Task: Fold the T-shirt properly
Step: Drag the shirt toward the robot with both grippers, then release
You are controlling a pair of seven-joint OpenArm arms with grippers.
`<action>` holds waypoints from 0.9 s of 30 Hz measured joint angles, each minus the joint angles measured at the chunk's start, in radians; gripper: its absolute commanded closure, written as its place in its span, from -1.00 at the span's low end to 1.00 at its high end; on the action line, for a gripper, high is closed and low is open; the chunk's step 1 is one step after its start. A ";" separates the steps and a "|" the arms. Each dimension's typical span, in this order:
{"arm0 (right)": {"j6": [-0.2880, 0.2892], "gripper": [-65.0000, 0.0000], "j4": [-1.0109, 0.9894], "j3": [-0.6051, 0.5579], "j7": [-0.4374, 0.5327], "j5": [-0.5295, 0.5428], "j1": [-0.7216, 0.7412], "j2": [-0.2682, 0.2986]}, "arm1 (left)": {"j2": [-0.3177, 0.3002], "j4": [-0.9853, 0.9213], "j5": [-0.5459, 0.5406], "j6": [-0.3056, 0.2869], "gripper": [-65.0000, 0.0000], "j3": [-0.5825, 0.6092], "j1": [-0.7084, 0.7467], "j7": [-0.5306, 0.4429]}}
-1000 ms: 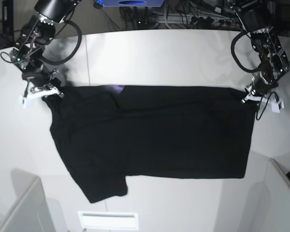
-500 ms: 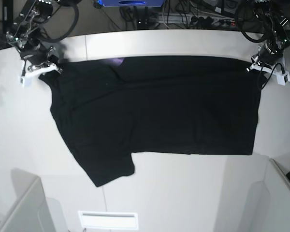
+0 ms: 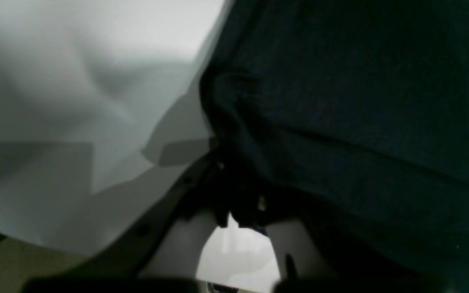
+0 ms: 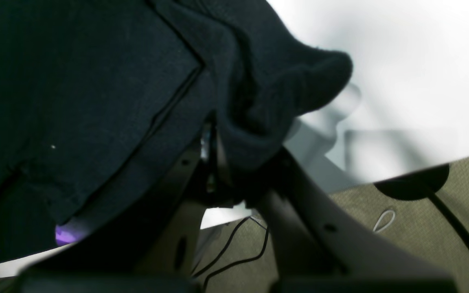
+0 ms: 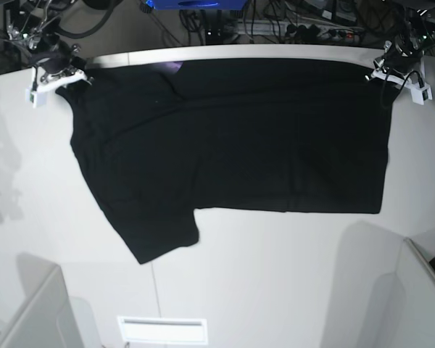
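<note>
The black T-shirt [image 5: 232, 145] is stretched wide over the white table, its top edge near the far side. One short sleeve [image 5: 159, 235] points to the near left. A bit of purple print [image 5: 172, 67] shows at the top edge. My right gripper [image 5: 65, 75] is shut on the shirt's top corner on the image's left. My left gripper [image 5: 380, 72] is shut on the top corner on the image's right. In the right wrist view, bunched black cloth [image 4: 267, 106] sits pinched in the right gripper [image 4: 218, 179]. In the left wrist view, the left gripper [image 3: 238, 203] clamps the T-shirt [image 3: 360, 122].
The white table [image 5: 275, 290] extends in front of the shirt. Cables and a power strip [image 5: 304, 29] lie beyond the far edge, beside a blue object [image 5: 196, 4]. Grey partitions stand at the near left [image 5: 29, 312] and near right [image 5: 428, 290].
Both grippers have pulled back toward the table's far edge, taking the shirt's top edge with them. The whole shirt, sleeve included, has slid away from the near side.
</note>
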 measured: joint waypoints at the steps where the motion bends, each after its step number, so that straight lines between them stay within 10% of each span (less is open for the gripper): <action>1: 0.000 1.00 0.000 0.000 0.000 -0.001 0.000 0.000 | 0.000 0.000 0.000 0.000 1.00 0.000 0.001 0.000; 11: 0.000 1.00 0.000 0.000 0.002 0.000 -0.002 0.000 | 0.000 0.002 0.000 0.000 1.00 0.000 0.006 -0.002; 13: 0.000 0.65 0.000 0.000 0.002 0.000 -0.002 0.000 | 0.000 0.002 0.000 0.000 1.00 0.000 0.006 -0.002; 16: 0.000 0.11 0.000 0.002 0.004 -0.004 -0.003 0.000 | 0.000 0.003 0.005 0.000 0.38 -0.001 0.010 -0.004; 21: 0.000 0.04 0.000 0.074 0.010 -0.008 -0.003 -0.014 | 0.013 0.058 0.008 0.003 -0.58 -0.025 0.034 0.006; 27: -0.003 0.03 0.067 0.108 0.007 -0.006 -0.005 -0.019 | 0.049 0.147 0.008 0.004 -0.73 -0.153 0.041 0.008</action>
